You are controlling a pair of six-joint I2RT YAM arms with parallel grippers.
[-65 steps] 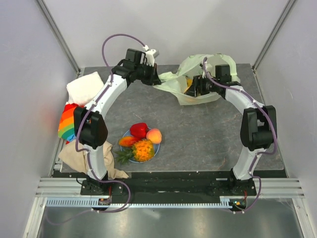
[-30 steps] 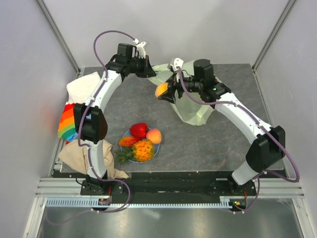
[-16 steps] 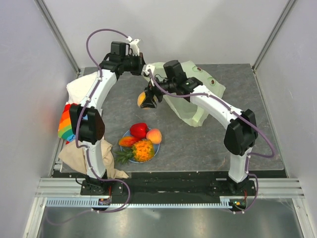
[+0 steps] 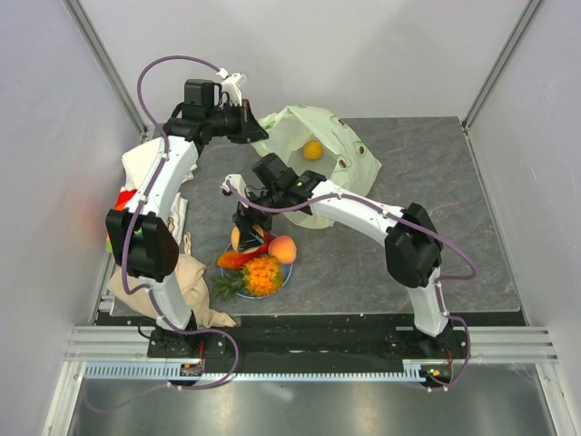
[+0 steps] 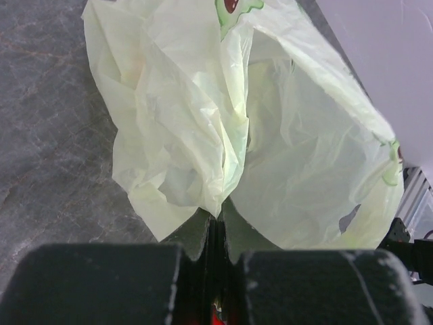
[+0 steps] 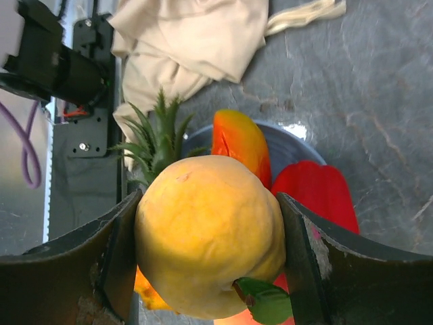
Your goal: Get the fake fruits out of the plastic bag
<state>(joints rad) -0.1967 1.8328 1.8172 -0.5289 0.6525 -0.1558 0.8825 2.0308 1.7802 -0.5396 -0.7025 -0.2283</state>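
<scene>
Now lower the right gripper [image 4: 243, 234], clamped on the yellow-orange round fruit [image 6: 210, 230] just above the blue plate [image 6: 292, 143], into a bare spot before releasing, while the left gripper [image 5: 215, 233], pinched shut on the plastic bag [image 5: 270, 135], holds it steady.

i see the plastic bag [image 4: 331, 168] crumpled at the back of the table [image 4: 436, 236]: thin, translucent, pale yellow-green, its left edge pinched in the left fingers [image 5: 108, 277]. one small yellow fruit [image 4: 311, 151] shows inside it. the yellow-orange fruit [image 6: 210, 233] is round and glossy with a green leaf at its base, clamped between the right fingers [image 6: 325, 271] just above the plate [image 6: 287, 145]. on the plate: pineapple [image 4: 262, 274] on its side with its crown to the left, peach [image 4: 282, 249], red pepper [image 6: 318, 196], orange-red piece [image 6: 240, 142].
</scene>
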